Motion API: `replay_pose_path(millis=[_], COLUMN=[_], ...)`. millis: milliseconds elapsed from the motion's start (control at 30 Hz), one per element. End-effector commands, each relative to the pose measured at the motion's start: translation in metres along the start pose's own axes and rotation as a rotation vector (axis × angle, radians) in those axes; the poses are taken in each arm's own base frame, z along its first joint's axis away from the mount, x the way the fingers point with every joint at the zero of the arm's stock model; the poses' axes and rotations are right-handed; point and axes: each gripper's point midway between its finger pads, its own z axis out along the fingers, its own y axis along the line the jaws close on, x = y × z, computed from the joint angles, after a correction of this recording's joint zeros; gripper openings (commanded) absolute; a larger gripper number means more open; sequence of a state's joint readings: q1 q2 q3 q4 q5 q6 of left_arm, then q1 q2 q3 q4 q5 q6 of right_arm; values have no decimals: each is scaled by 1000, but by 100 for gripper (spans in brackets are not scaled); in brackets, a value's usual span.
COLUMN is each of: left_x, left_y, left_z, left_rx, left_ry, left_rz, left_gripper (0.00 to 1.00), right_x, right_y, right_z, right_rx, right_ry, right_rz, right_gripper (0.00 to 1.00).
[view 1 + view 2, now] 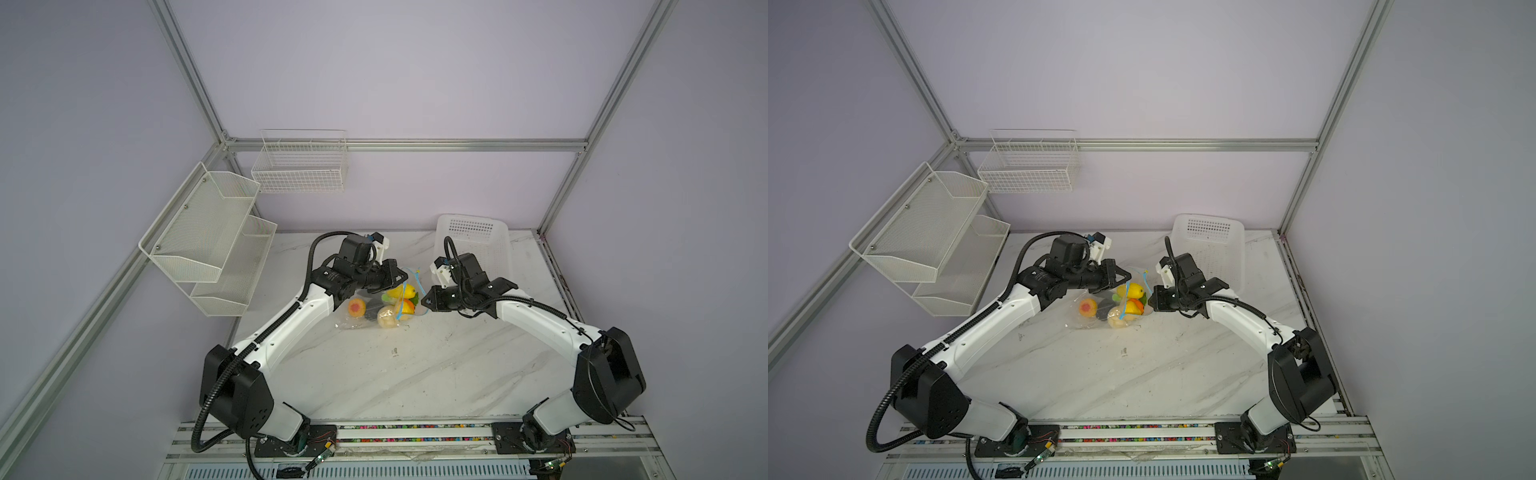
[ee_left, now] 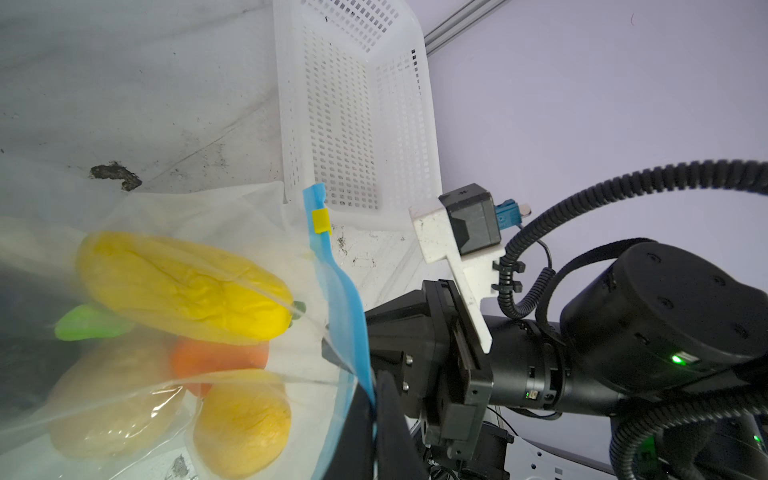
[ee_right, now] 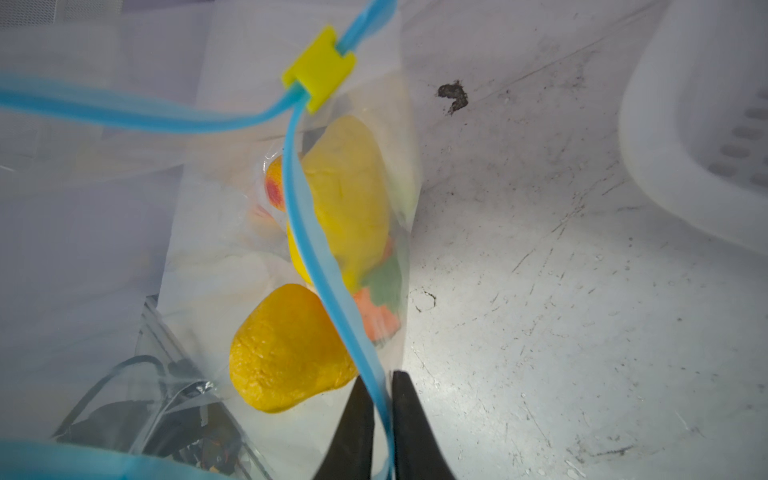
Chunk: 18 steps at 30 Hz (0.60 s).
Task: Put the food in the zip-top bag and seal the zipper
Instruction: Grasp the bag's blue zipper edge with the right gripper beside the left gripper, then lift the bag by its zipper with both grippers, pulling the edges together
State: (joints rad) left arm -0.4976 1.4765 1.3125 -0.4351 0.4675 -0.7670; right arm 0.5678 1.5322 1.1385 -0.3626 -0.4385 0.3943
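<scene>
zip-top bag [image 1: 347, 323] lies on tabletop [image 1: 415, 374] between both arms, long axis near-left to far-right, mouth open toward right arm | food [image 1: 405, 291] inside | zipper [image 3: 307, 232] strips parted, yellow slider [image 3: 320, 68] at far end | left pincer [image 1: 404, 277] clamped on one strip | right pincer [image 3: 380, 376] narrow, pinching other strip

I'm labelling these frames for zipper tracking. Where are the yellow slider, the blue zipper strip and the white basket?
yellow slider [image 3: 320, 68], right wrist view, centre of its top face.
zipper strip [image 3: 312, 249], right wrist view, mid-run where it crosses the yellow fruit.
white basket [image 1: 471, 227], in a top view, perforated far wall.
</scene>
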Motion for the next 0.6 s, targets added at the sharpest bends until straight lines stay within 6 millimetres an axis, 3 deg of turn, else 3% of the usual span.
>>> replay_pose_path(millis=[0,200,267,567], left_x=[-3,-5,-7,-16], left_y=[-11,-10,-21,-33], left_z=[-14,-19,-35,-65], left_rx=[36,5,12,-17], left_ry=[-37,-37,-62,-100], left_rz=[27,38,62,91], left_gripper=[0,0,0,0], right_x=[-4,-20,-29,-67], right_y=[14,36,45,87], right_z=[-5,-20,-27,-61], right_rx=[-64,-124,-148,-225], right_ry=[-16,-58,-81,-169], right_rz=[3,-13,-24,-84], right_gripper=[11,6,5,4])
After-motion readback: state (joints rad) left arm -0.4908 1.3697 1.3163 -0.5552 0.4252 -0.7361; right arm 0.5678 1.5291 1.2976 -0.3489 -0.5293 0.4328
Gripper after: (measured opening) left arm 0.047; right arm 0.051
